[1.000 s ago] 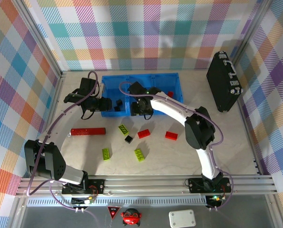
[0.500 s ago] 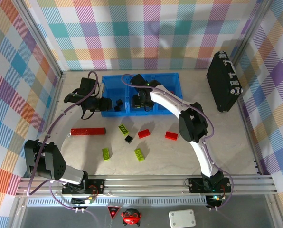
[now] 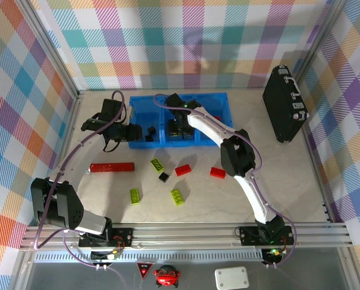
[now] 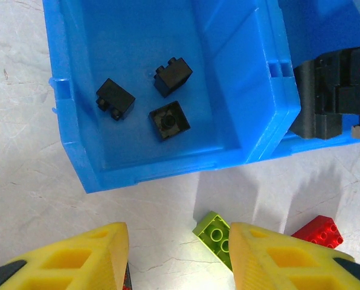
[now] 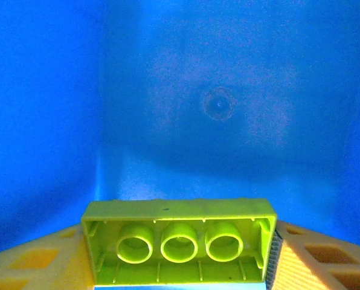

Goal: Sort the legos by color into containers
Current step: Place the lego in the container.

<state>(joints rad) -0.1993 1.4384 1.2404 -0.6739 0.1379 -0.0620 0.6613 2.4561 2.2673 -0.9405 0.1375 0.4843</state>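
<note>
The containers point(image 3: 219, 103) are three joined blue bins at the back of the table. Three black legos point(image 4: 169, 119) lie in the left bin point(image 4: 77, 151). My right gripper point(image 3: 179, 128) reaches down into the middle bin, shut on a lime-green lego point(image 5: 179, 241) held underside up above the bin's bare floor point(image 5: 219, 103). My left gripper point(image 4: 179, 260) hovers open over the table just in front of the left bin, with nothing between its fingers. A lime lego point(image 4: 215, 232) lies beside its right finger. More legos lie loose on the table: lime point(image 3: 178, 196), red point(image 3: 182, 170), black point(image 3: 163, 177).
A long red bar point(image 3: 112, 167) lies on the table at the left. A black hard case point(image 3: 284, 112) stands at the back right. Another red lego point(image 3: 217, 173) and a lime one point(image 3: 135, 195) lie in the middle of the table.
The right arm has come down and carried the lime lego a little farther back into the middle bin. The left arm has not moved.
</note>
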